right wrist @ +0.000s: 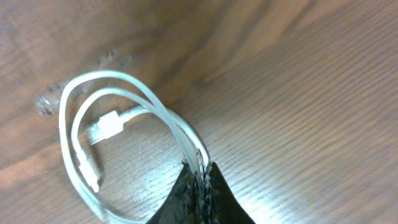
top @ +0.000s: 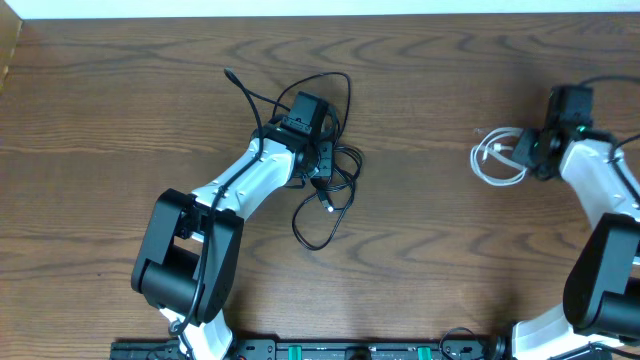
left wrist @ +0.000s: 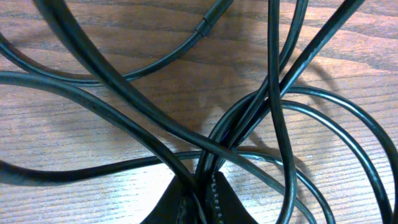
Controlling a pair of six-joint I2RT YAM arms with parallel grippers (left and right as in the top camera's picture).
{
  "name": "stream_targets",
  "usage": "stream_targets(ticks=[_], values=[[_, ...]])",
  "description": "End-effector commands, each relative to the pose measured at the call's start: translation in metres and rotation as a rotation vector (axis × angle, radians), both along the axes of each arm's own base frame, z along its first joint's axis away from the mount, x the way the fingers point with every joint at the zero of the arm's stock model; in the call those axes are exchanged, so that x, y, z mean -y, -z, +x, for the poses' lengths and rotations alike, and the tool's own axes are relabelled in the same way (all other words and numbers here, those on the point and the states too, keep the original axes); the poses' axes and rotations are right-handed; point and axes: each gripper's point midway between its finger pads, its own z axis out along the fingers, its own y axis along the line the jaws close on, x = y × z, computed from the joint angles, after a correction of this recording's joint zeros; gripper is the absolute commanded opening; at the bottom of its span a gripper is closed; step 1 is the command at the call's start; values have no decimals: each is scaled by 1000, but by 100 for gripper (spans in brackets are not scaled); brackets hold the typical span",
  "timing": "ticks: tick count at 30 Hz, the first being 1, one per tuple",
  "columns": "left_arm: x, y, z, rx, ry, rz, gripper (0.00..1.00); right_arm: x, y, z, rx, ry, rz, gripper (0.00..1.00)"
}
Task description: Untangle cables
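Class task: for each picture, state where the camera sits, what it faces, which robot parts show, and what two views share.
Overhead: above the table, facing straight down; left arm and right arm show.
Left wrist: on the left arm, facing the black cables close up; the left gripper, shut on them, shows.
Right wrist: on the right arm, facing the white cable; the right gripper, shut on it, shows.
Shared: overhead and right wrist both show the coiled white cable.
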Motion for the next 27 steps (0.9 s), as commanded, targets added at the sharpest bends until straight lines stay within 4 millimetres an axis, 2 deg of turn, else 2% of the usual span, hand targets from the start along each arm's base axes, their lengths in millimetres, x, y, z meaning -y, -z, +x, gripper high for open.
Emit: stream_targets(ticks=[1,6,11,15,16,22,25,27], values=[[-3,9,-5,-22,-9,21,8,27,-30,13,36,11,-73,1],[-3,9,-5,-22,-9,21,8,54,-51,15,64,72,-79,1],[-3,9,-5,-22,-9,21,8,98,-64,2,76,202,-116,1],[-3,9,-5,-22,-9,21,8,138,-76,-18,125,397,-99,1],[-3,9,-5,-22,-9,21,8,156,-86,-30,165,483,-84,1],[-2,8,-4,-16,-9,18,8,198,-126,-69,282,652,-94,1],[-2,8,-2,-10,-9,16,8,211,-138,-86,330,744,-84,1],[-2,8,-2,-8,-9,15,8,215,-139,-89,338,757,-82,1]])
